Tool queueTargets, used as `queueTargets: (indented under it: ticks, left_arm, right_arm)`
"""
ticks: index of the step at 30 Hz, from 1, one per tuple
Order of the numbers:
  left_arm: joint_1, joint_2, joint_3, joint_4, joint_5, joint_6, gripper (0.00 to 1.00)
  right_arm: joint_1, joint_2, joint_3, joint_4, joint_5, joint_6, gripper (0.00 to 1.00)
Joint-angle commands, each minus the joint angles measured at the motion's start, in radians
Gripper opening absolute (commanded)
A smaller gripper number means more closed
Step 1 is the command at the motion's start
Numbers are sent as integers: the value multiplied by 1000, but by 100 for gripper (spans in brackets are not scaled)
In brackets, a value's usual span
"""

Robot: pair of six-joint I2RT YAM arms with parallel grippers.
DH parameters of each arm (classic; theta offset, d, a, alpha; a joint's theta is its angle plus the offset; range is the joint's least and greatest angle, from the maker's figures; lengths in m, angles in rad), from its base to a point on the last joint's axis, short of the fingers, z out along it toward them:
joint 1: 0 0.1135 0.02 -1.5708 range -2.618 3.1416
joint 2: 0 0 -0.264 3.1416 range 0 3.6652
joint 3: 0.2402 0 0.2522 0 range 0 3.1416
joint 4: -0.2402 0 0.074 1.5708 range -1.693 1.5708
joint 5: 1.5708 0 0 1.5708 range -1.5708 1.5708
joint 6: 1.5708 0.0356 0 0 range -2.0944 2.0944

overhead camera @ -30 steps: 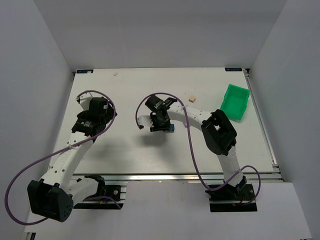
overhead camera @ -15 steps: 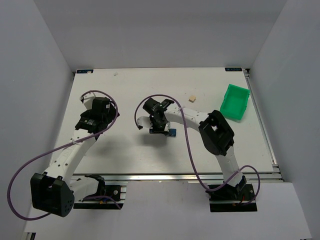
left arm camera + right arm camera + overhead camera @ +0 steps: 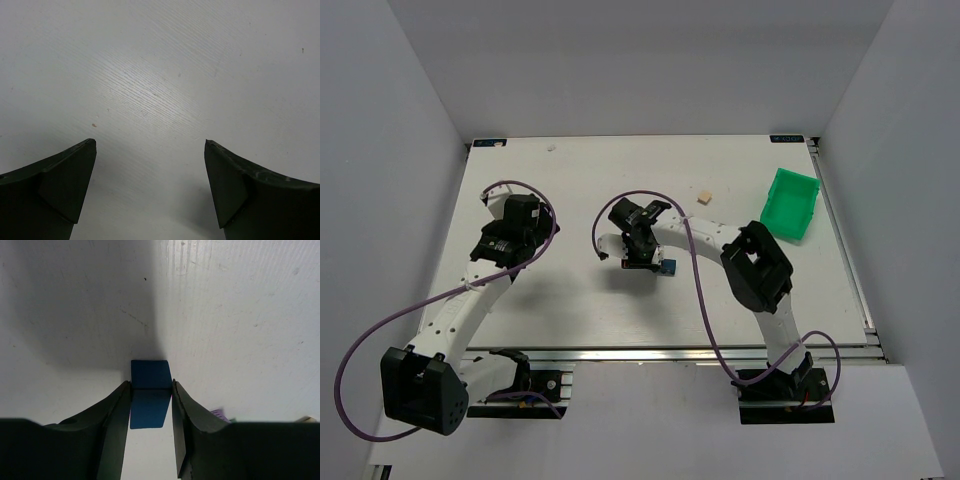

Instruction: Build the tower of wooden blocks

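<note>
My right gripper [image 3: 660,265] is near the middle of the table, shut on a dark blue block [image 3: 667,268]. In the right wrist view the blue block [image 3: 149,391] sits squarely between both fingers [image 3: 116,416], low over the white table; I cannot tell whether it touches. A sliver of a lilac block [image 3: 219,413] and a cream edge [image 3: 306,418] peek out beside the right finger. A cream block [image 3: 702,197] lies alone at the back. My left gripper [image 3: 498,243] hovers at the left, open, and in its wrist view the left gripper [image 3: 150,145] has only bare table between its jaws.
A bright green plastic bin [image 3: 790,203] stands at the back right, close to the table's right edge [image 3: 840,230]. A small white scrap [image 3: 550,147] lies at the back left. Purple cables loop over both arms.
My right gripper has carried the blue block a little nearer and to the right. The left arm shifted slightly at first, then stayed still.
</note>
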Motion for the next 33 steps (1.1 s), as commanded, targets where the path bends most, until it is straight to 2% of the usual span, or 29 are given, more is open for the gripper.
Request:
queueTargets:
  ticks: [1,4,5,7,8,10,11,16,23,29,33]
  left_arm:
    - [2,-12,7,15,2,7,98]
    - [2,-11,12,18,11,11,98]
    - [2,-12,10,18,13,11,98]
    - [2,-12,12,21,14,13,98]
    - [2,-15,13,21,16,13,98]
    - [2,-17,16,20,20,13,98]
    - [0,-20,19,18,22,13,98]
    - [0,-32,33,11,33,11,98]
    - [-4,-57,50,-5,40,13,98]
    - [-10,-84,33,-8,30,17,98]
    - [-12,-88,29,-6,31,19,98]
  right_arm:
    - [-1,-42,-30,22,-12,11,35]
    - [1,-72,-44,42,-15,8,41]
    - [2,-81,-50,47,-26,5,54]
    - [1,-112,-56,54,-43,-5,59]
    - [1,-136,-61,60,-58,-7,69]
    - [2,-161,-75,82,-75,-11,77]
    - [-1,-175,-81,93,-86,-12,89]
    - [-5,-296,-156,253,-124,27,89]
    - [-32,-453,-324,402,6,209,89]
    - [-36,-491,-496,464,1,292,89]
    - [-42,-462,-524,485,40,304,89]
